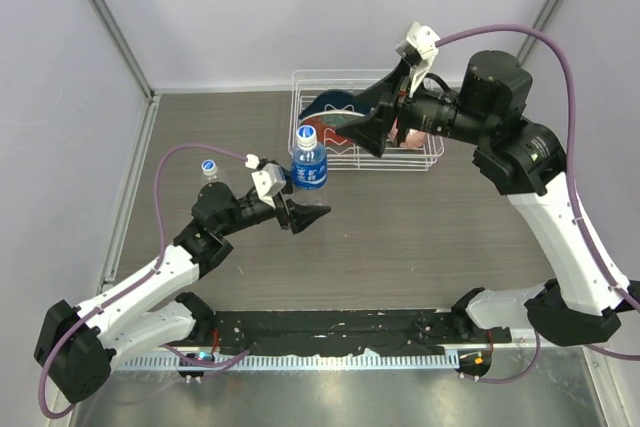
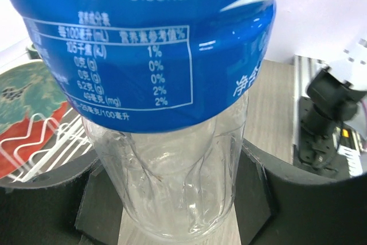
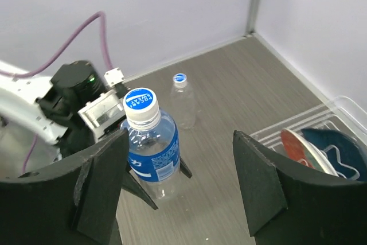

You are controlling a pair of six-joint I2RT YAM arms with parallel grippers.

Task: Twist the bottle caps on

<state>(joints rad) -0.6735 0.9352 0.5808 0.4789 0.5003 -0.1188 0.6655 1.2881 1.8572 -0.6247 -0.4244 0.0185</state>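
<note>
The blue-labelled clear plastic bottle (image 1: 310,169) is held upright in the air above the middle of the grey wood-grain counter (image 1: 420,237). Its blue-rimmed white screw cap (image 1: 307,133) sits on the neck. The left end effector (image 2: 175,199) is clenched on the bottle's clear lower body, below the label, one finger at each side. This low grip probably steadies the bottle against twisting and leaves the neck free from above.

The right end effector (image 3: 180,159) is released. Its fingers are spread wide with nothing between them, and it is raised at about 2 o'clock from the cap, over the white wire basket (image 1: 400,165). From there its camera looks down on both bottles.

The plain unlabelled clear bottle (image 3: 184,107) stands alone at 9 o'clock from the labelled one, well apart from the right arm. Its small blue-rimmed cap (image 3: 180,78) also rests on its neck.

Both caps look seated and level, but whether either is screwed tight cannot be told. If the plain bottle's cap still needs turning, the left arm would probably have to brace that bottle the same way first.
</note>
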